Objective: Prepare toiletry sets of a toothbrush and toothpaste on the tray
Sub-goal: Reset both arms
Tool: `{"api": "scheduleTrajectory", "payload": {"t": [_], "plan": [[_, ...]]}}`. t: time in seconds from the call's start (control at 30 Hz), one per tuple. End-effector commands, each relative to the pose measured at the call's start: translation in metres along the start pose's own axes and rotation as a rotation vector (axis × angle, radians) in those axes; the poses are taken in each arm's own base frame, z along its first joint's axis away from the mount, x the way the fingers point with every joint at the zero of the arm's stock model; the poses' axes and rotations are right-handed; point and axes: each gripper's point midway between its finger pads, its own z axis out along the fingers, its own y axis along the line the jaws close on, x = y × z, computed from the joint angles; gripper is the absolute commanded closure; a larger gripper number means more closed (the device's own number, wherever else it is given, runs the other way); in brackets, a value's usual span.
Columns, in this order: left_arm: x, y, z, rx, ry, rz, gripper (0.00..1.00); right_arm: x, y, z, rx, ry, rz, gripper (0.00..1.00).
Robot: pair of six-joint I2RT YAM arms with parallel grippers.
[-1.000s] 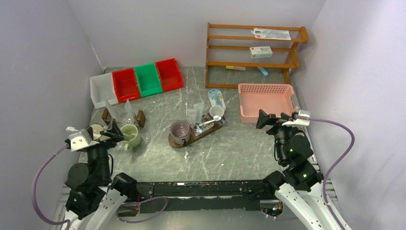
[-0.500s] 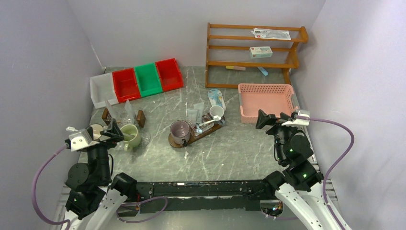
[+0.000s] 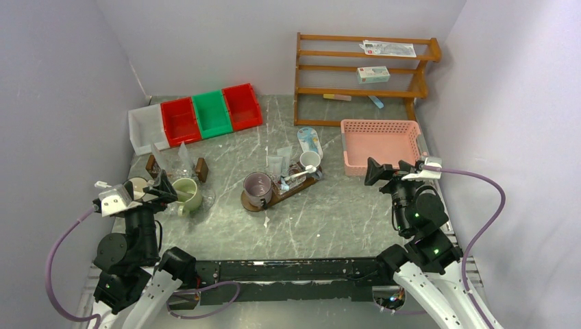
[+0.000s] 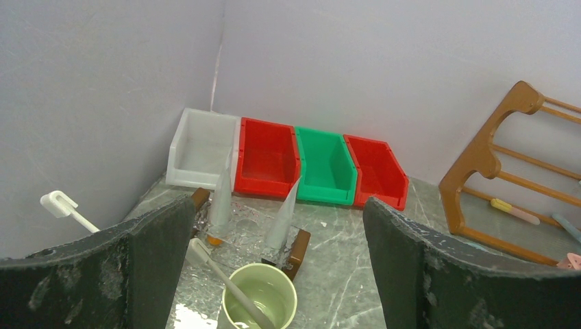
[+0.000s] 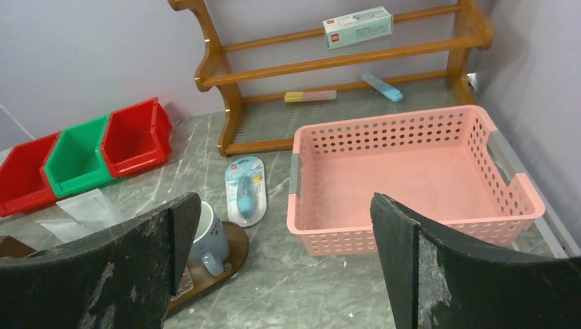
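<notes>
Dark brown wooden tray (image 3: 291, 190) lies mid-desk, carrying a purple mug (image 3: 258, 186) and a slim white toothbrush (image 3: 299, 175). The toothbrush looks light, stiff and slippery, so pinch it mid-handle. Left claw (image 3: 162, 186) and right claw (image 3: 375, 171) gape wide, empty.

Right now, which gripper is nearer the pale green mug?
Left. The left gripper is open, well above and back from the pale green mug; the right gripper is far off on the other side, by the pink basket.
</notes>
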Motion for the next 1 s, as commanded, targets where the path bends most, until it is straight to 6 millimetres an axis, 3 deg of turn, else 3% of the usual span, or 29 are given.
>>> {"api": "scheduleTrajectory", "payload": {"t": [0.0,0.57,0.77,0.97], "plan": [[-0.005,-0.002,-0.002,0.02,-0.012,-0.012,0.03,0.001,0.002,-0.001,-0.022,-0.003,-0.014,0.0],[-0.006,-0.002,-0.002,0.02,-0.012,-0.015,0.03,0.017,0.035,0.017,-0.105,0.174,-0.009,0.0],[-0.006,-0.003,-0.002,0.021,-0.013,-0.014,0.03,0.027,0.037,0.023,-0.087,0.224,0.004,0.0],[-0.006,-0.002,-0.002,0.021,-0.013,-0.012,0.03,0.022,0.034,0.024,-0.063,0.221,0.008,0.0]]}}
